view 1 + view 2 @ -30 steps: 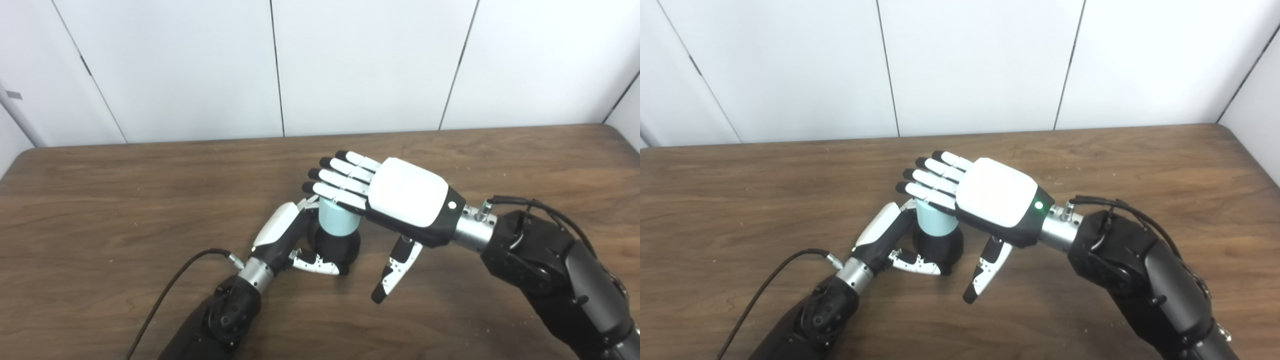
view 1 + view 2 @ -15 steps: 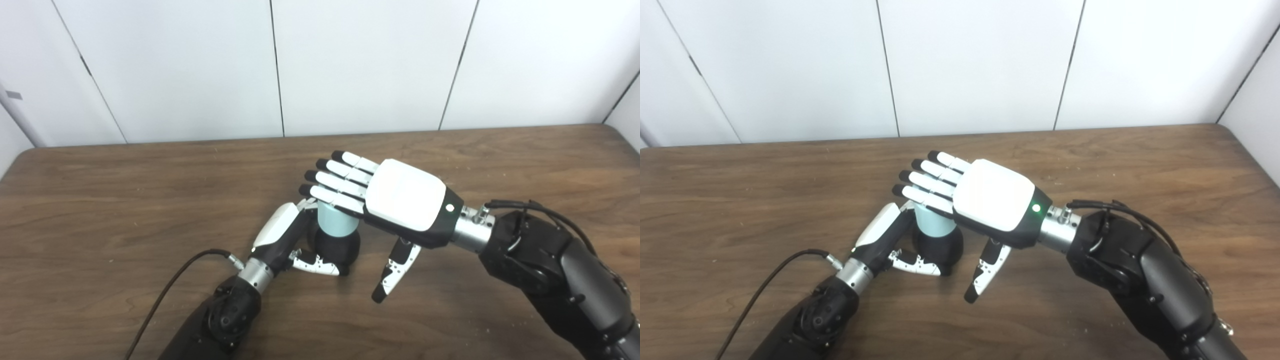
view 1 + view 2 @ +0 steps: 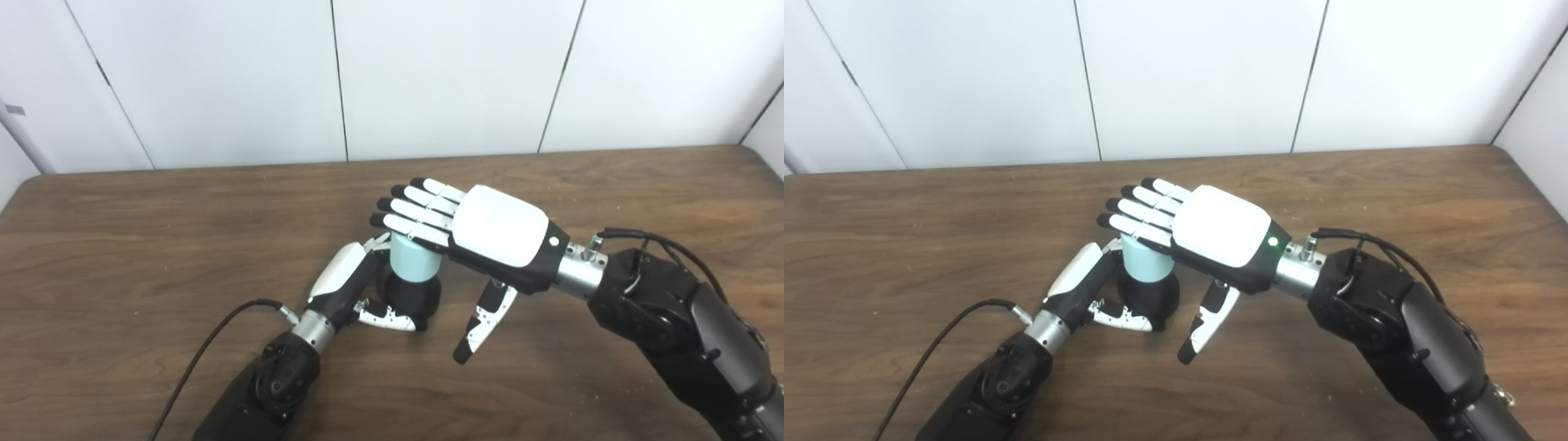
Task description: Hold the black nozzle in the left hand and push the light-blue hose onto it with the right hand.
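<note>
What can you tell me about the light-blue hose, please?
The hose shows as a short, smooth, matte light-blue cylinder standing upright on the rounded black nozzle at mid-table. The right robot hand lies flat across its top, hiding the upper end. The left robot hand wraps the nozzle beside it.

The nozzle [image 3: 414,296] was black, the hose [image 3: 414,264] pale blue, both the left hand [image 3: 349,285] and the right hand [image 3: 490,236] were white-shelled over black with black-tipped white fingers [image 3: 416,208], the table [image 3: 122,245] was dark brown woodgrain, and the wall [image 3: 429,73] plain white.
</note>
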### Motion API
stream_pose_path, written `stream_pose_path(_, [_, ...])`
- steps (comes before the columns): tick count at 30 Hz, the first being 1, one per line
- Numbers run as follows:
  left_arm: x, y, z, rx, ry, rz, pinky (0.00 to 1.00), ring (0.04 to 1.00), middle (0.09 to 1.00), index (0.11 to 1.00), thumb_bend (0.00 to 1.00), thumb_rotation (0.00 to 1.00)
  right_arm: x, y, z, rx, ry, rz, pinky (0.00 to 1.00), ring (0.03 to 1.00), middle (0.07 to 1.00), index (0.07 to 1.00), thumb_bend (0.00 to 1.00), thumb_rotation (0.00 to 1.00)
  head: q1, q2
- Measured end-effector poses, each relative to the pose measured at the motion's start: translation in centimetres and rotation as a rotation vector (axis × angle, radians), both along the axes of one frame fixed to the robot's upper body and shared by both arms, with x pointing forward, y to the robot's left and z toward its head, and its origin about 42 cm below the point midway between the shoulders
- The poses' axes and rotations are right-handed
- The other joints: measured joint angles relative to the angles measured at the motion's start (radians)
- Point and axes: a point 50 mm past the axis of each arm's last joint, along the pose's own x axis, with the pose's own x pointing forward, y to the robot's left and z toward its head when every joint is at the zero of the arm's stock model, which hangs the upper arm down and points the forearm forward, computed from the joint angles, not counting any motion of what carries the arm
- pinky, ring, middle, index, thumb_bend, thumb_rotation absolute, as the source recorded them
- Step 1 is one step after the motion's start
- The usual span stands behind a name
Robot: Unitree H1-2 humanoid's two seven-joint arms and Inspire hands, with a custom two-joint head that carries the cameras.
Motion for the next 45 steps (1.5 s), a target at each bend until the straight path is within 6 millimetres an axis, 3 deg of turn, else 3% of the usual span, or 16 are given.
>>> stream_pose_path(45, [-0.08, 0.01, -0.05, 0.003, 0.006, -0.004, 1.0, 0.963, 0.813, 0.483, 0.5, 0.08, 0.13, 0.3, 0.13, -0.021, 0.014, 0.007, 1.0, 1.0, 1.0, 1.0, 0.98, 0.59, 0.0, 0.006])
